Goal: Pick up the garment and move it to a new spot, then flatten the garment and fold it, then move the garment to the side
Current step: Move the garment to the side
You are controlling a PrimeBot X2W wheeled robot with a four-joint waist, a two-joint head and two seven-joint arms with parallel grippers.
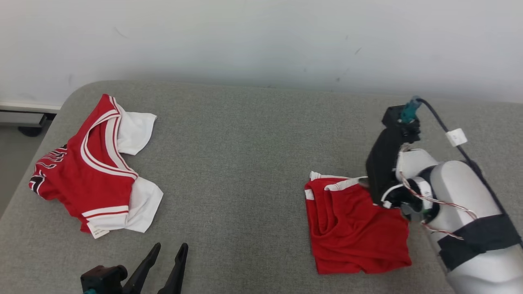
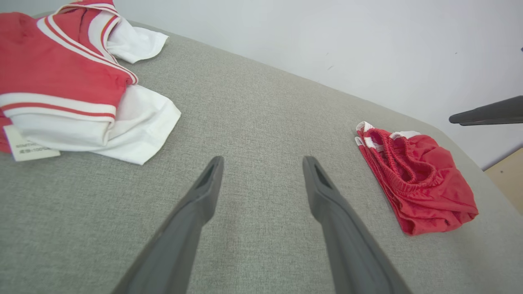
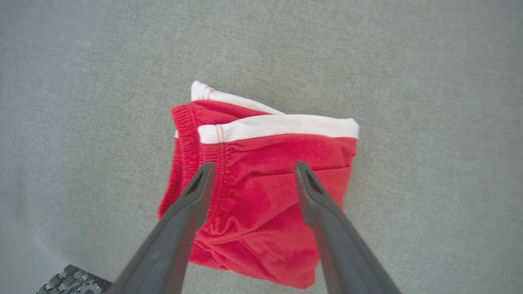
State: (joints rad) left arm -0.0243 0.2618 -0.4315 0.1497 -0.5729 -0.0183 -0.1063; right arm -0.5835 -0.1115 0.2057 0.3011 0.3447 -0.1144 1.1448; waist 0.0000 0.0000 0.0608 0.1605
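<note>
Folded red shorts (image 3: 261, 196) lay at the right, seemingly set aside there; the right gripper (image 3: 254, 164) hung above them, fingers spread and empty, the left gripper (image 2: 263, 159) idle and open, near left.

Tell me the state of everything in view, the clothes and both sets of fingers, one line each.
Shorts: folded, lying at the right, not held.
Jersey: rumpled, lying at the left, untouched.
Left fingers: open, holding nothing.
Right fingers: open, over the shorts.
</note>
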